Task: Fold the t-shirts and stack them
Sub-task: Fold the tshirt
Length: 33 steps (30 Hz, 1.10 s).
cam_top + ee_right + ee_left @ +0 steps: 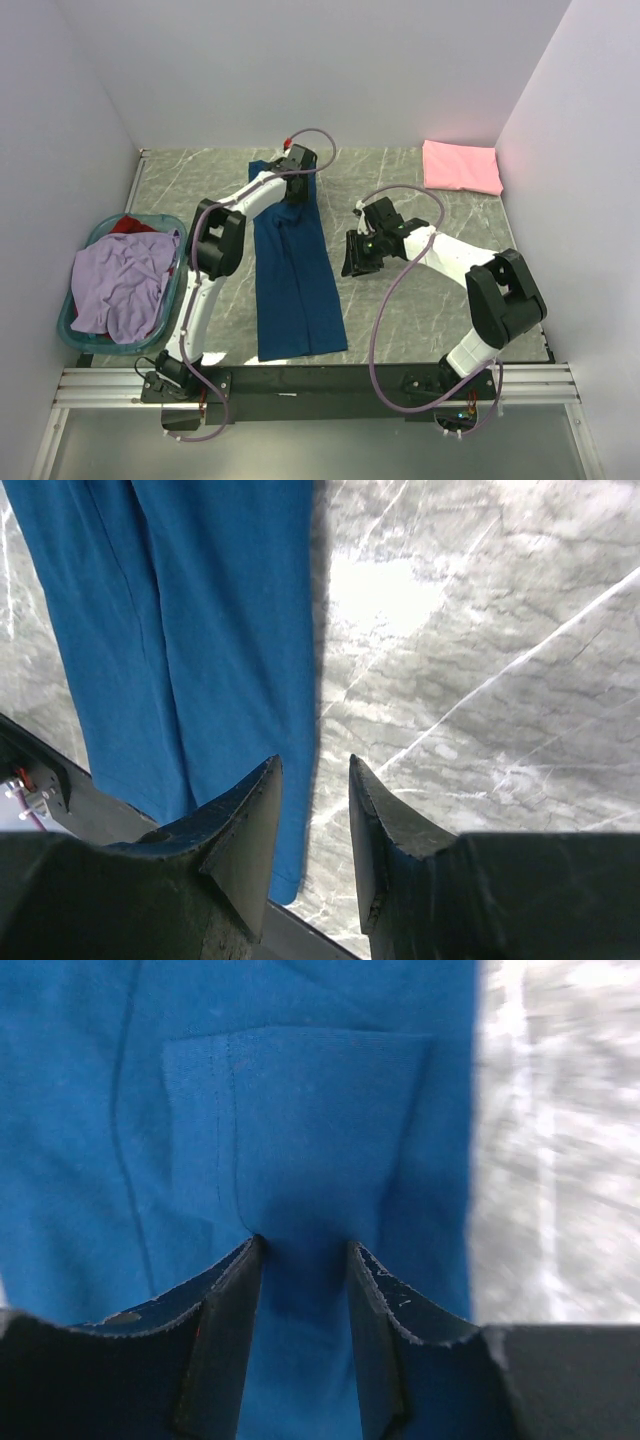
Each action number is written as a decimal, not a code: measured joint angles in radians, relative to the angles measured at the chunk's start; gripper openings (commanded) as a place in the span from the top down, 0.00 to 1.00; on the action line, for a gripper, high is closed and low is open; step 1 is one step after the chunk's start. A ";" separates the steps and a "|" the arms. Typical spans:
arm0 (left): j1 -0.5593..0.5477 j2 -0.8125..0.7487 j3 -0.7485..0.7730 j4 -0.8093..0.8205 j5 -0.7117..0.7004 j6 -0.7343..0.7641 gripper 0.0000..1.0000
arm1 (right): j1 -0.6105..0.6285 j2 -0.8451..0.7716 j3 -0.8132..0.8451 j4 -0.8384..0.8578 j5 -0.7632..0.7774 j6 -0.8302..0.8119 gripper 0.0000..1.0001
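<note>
top external view: on the marble table [200,175] a navy blue t-shirt [296,270] lies in a long strip, mid-fold. left gripper [305,1255], jaws part-spread, sits on its far end; right gripper [313,770] hovers beside it, jaws apart and empty. next, likely: pinch, fold toward the near hem.

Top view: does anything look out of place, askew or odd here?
Nothing damaged or spilled. The blue shirt, folded into a long strip, lies slightly slanted, its near end reaching the table's near edge. The lavender shirt sits crumpled in the teal basket over a red shirt.
</note>
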 measured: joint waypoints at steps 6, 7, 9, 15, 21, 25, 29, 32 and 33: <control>0.006 0.054 0.059 0.007 0.020 -0.002 0.53 | -0.015 0.000 -0.009 0.025 -0.019 0.000 0.60; 0.006 0.060 0.068 0.016 0.027 -0.002 0.52 | -0.016 0.001 -0.009 0.027 -0.022 0.000 0.60; 0.006 0.074 0.075 0.038 0.041 -0.003 0.50 | -0.018 0.004 -0.009 0.033 -0.026 0.000 0.60; 0.010 0.101 0.099 0.093 0.066 -0.006 0.43 | -0.019 0.014 -0.009 0.038 -0.027 0.000 0.60; 0.024 0.107 0.100 0.133 0.128 -0.031 0.26 | -0.019 0.021 -0.004 0.050 -0.028 0.001 0.60; 0.029 0.058 0.040 0.155 0.162 -0.056 0.02 | -0.020 0.022 0.021 0.072 -0.031 0.024 0.55; 0.030 -0.083 -0.070 0.123 0.167 -0.091 0.01 | -0.021 0.038 0.071 0.143 -0.058 0.109 0.45; 0.035 -0.244 -0.138 0.098 0.148 -0.135 0.03 | -0.021 0.093 0.136 0.234 -0.089 0.205 0.44; 0.039 -0.314 -0.167 0.090 0.139 -0.154 0.07 | -0.021 0.123 0.160 0.272 -0.101 0.241 0.44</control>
